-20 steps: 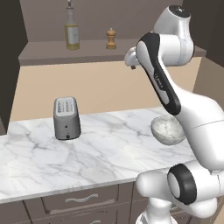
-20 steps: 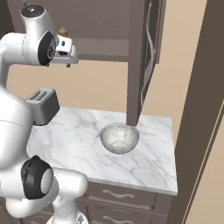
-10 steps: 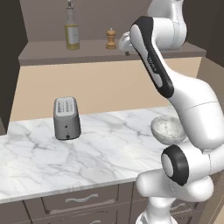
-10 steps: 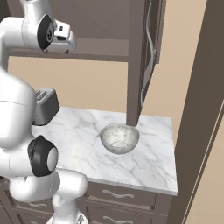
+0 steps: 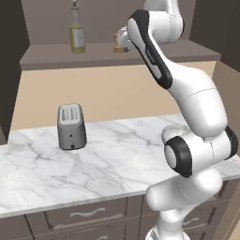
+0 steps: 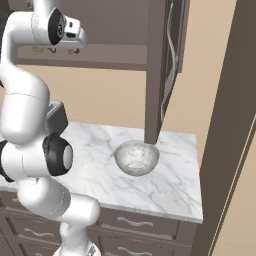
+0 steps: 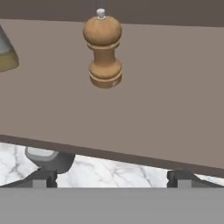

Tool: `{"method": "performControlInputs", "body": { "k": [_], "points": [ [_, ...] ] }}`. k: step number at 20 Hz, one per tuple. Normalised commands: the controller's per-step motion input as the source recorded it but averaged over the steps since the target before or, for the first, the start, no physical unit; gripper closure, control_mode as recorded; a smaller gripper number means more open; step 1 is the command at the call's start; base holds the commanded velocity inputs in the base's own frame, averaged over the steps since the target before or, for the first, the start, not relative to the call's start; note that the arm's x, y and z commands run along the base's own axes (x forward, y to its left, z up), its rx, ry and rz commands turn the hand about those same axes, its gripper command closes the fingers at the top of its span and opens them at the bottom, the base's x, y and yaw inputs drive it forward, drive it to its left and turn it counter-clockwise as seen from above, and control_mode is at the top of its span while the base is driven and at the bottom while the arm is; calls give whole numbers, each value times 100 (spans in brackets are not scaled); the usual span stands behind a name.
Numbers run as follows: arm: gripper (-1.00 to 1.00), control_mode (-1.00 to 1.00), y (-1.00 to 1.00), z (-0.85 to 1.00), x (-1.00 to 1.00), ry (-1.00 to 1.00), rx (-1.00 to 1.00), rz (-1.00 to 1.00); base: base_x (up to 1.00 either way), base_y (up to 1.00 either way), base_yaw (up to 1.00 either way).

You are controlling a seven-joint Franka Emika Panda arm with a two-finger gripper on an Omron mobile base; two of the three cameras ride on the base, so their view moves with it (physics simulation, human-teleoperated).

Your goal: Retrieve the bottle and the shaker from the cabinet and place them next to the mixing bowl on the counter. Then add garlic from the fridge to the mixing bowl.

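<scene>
You had the white arm raised to the shelf of the dark grey-brown wall cabinet (image 5: pixel 140 54), with the two-finger gripper (image 7: pixel 111 177) facing the small brown wooden mill-shaped shaker (image 7: pixel 103 50). In the hand view the 2 dark fingertips (image 7: pixel 41 178) stood far apart at the bottom corners, jaws spread wide and empty, nothing between them. The shaker stood upright on the shelf, well ahead of the tips and apart from them. It showed a rounded knob top with a small pale cap, a narrow waist and a ringed, flared foot. At the left edge of that view a corner of the tall clear glass bottle of yellowish liquid (image 7: pixel 6 54) appeared, beside the shaker but not touching it.

In the left base view the bottle (image 5: pixel 77 29) stood upright on the same shelf, narrow neck up, liquid filling its lower body. The shaker (image 5: pixel 120 45) was mostly hidden behind the arm's wrist, only a sliver of brown visible.

Below, on the white marble counter with grey veins (image 5: pixel 108 159), a dark grey toaster (image 5: pixel 71 126) stood near the back wall. In the right base view the round pale grey-white speckled mixing bowl (image 6: pixel 136 158) sat on the counter near the foot of the cabinet's side panel (image 6: pixel 155 75); its rim looked even and I could see nothing in it. Brown drawer fronts with silver handles (image 5: pixel 89 214) ran below the worktop.
</scene>
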Motion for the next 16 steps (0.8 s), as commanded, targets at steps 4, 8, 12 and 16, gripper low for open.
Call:
{"method": "performControlInputs", "body": {
  "k": [4,8,12,16],
  "points": [
    [-100,-100,13,0,58,0,0,0,0,0,0],
    [-100,-100,2,0,46,-2,0,0,0,0,0],
    [-100,-100,0,0,33,-10,0,0,0,0,0],
    [-100,-100,3,-6,19,-16,0,0,0,0,0]
  ]
}}
